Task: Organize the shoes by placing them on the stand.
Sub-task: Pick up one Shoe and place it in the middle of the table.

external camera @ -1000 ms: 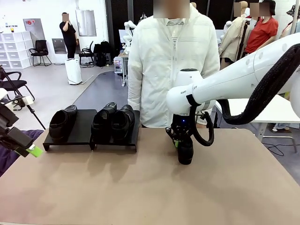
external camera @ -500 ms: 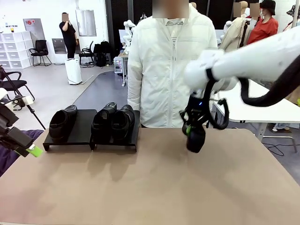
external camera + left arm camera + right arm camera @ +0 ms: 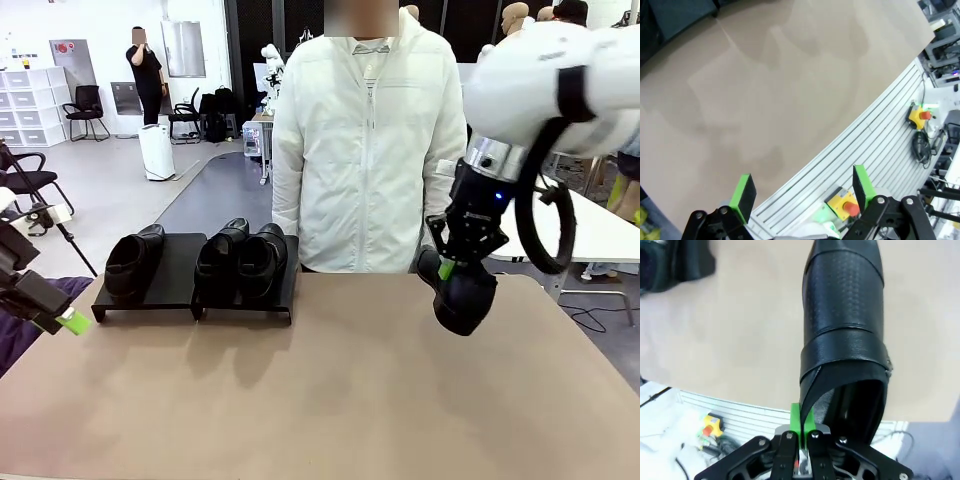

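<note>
The fourth shoe (image 3: 460, 295) is held clear of the tabletop (image 3: 330, 400) by the right pincer (image 3: 447, 268), whose green pads are pressed together on the thin collar of the shoe's opening, as is seen from the right wrist (image 3: 801, 426); the shoe's long axis runs straight away from the pincer, toe outward and hanging downward. The stand (image 3: 172, 290) lies well apart to the robot's left of the carried shoe, at the far left of the tabletop. Three shoes are already set on it: one (image 3: 132, 262) on the left panel and two (image 3: 243, 260) side by side on the right panel, so the free slot is judged to be between them. The left pincer (image 3: 805, 192) is spread and empty, hovering over the near tabletop edge; it is nearer the stand, yet the right arm carries the shoe.
</note>
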`<state>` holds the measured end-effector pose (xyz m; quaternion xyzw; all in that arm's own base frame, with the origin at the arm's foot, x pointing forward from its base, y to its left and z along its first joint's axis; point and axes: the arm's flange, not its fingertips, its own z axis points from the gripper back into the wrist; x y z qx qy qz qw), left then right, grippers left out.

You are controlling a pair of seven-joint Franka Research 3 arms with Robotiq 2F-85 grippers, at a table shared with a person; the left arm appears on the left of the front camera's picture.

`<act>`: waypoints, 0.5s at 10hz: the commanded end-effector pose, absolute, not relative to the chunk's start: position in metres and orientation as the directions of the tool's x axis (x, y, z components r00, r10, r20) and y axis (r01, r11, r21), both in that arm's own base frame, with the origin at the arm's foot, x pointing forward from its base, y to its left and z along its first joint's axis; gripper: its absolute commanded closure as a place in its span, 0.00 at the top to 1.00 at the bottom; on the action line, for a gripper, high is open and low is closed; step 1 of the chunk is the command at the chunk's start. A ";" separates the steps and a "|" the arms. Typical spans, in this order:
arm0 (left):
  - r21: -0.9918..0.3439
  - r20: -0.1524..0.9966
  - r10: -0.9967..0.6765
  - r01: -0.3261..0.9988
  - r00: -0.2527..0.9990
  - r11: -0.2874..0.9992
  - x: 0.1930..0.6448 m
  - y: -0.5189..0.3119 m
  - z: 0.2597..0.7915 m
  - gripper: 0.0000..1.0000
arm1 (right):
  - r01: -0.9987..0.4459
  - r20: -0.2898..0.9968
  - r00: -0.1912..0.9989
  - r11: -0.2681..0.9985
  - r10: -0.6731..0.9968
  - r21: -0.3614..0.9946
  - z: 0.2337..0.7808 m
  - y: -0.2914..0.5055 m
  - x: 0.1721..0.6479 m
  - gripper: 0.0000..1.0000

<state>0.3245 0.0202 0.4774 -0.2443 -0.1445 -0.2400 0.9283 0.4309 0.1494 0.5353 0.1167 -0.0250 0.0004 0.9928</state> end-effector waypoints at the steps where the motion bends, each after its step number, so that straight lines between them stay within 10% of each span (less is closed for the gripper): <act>1: -0.391 0.380 -0.373 0.512 0.847 0.765 0.324 0.021 0.479 1.00 | -0.099 0.123 0.991 0.927 0.057 0.363 0.517 0.127 0.430 0.00; 5: -0.391 0.380 -0.373 0.512 0.847 0.765 0.324 0.021 0.479 1.00 | -0.032 0.091 0.996 0.962 0.008 0.273 0.530 0.141 0.416 0.00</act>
